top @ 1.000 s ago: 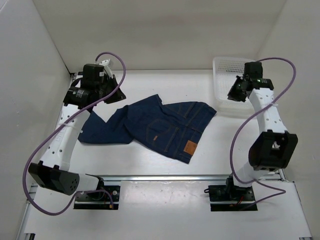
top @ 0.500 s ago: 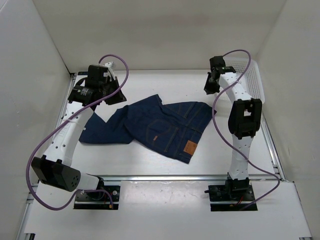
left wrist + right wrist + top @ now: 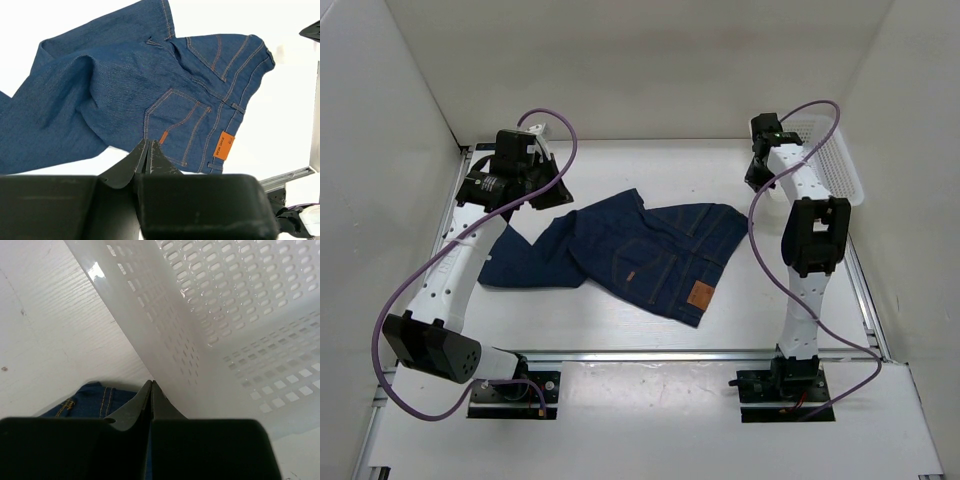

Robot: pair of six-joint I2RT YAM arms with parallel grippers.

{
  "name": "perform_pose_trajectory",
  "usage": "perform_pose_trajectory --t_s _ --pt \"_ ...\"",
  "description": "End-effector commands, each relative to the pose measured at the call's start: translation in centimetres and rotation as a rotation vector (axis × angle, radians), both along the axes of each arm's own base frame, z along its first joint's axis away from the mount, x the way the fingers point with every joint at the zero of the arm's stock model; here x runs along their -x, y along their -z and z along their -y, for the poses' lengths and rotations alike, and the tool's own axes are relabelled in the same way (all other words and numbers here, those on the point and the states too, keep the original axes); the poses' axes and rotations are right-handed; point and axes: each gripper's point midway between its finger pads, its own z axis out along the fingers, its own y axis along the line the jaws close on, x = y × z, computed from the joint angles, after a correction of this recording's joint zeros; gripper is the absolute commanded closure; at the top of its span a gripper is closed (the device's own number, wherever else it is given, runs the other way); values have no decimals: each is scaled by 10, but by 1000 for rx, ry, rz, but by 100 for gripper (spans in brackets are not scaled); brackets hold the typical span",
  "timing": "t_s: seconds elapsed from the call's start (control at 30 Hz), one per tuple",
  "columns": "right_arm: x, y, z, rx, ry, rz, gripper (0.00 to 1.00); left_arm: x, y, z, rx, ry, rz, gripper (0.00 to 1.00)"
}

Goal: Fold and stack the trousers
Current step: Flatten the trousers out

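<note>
Trousers [image 3: 630, 255] lay crumpled in the middle of the table [image 3: 620, 330], between my two arms and touched by neither. Nearest my bases was the waist end, back side up, with its brown patch [image 3: 700, 296] and orange-stitched pockets. From there the cloth ran away and to the left, the legs lying over each other and ending near the table's left side.

Beyond that, my left gripper [image 3: 542, 188] hung just past the far left edge of the legs, its fingers pressed almost together and holding nothing. Seen from its wrist, that gripper [image 3: 149, 146] pointed down over the trousers [image 3: 150, 90], with the patch [image 3: 224, 145] off to the right.

Farther right, my right gripper [image 3: 757, 178] was past the trousers' far right corner, fingers closed tight on nothing. From its wrist, the gripper [image 3: 151, 386] was right by the side wall of the white basket [image 3: 225, 315], with a bit of the trousers [image 3: 87, 400] beneath. Whether it touched that wall I could not tell. The basket [image 3: 830, 150] stood at the far right corner.
</note>
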Motion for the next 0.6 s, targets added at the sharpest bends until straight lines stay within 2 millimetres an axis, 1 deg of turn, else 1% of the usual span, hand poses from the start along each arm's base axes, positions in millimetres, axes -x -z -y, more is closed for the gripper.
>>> perform_pose_trajectory --t_s 0.0,0.03,0.07,0.1,0.13,0.17,0.2,0.23,0.27,0.3,0.33,0.37,0.4,0.43,0.47,0.5,0.53,0.57 --pt "2 -33 6 -11 15 54 100 2 -19 3 19 21 57 85" --pt "-1 -39 -1 -40 -17 75 100 1 -23 3 21 21 66 83" --pt "1 -38 -8 -71 -51 76 100 1 -23 3 21 21 66 81" --pt "2 -50 -26 -95 -102 105 100 1 -23 3 21 21 66 78" --pt "2 -57 -39 -113 -148 125 90 -1 -19 2 13 14 57 72" --pt "4 -64 -54 -149 -187 136 81 -1 -19 2 13 14 57 55" --pt "13 -76 -73 -159 -241 150 68 -3 -18 -1 -2 -5 62 47" --pt "17 -84 -84 -174 -267 168 42 -5 -9 -3 -15 -12 41 39" --pt "25 -90 -99 -191 -304 174 30 -4 -3 -8 -32 -39 25 25" --pt "39 -100 -108 -222 -336 189 22 -2 10 -12 -54 -52 -3 25" --pt "46 -105 -114 -237 -358 204 15 -2 21 -22 -70 -99 -35 25" --pt "63 -125 -125 -262 -387 246 15 0 28 -33 -80 -141 -51 26" --pt "85 -105 -128 -269 -403 190 15 4 53 -57 -88 -229 -119 33" --pt "102 -103 -145 -289 -445 191 15 8 65 -72 -85 -282 -153 35" --pt "122 -116 -150 -297 -476 222 15 10 78 -86 -82 -321 -184 35" --pt "149 -86 -150 -272 -491 143 15 17 99 -105 -39 -380 -242 34" --pt "174 -77 -168 -252 -565 118 15 19 107 -112 -14 -410 -264 31" --pt "194 -78 -174 -246 -603 120 13 15 110 -115 2 -418 -254 27"
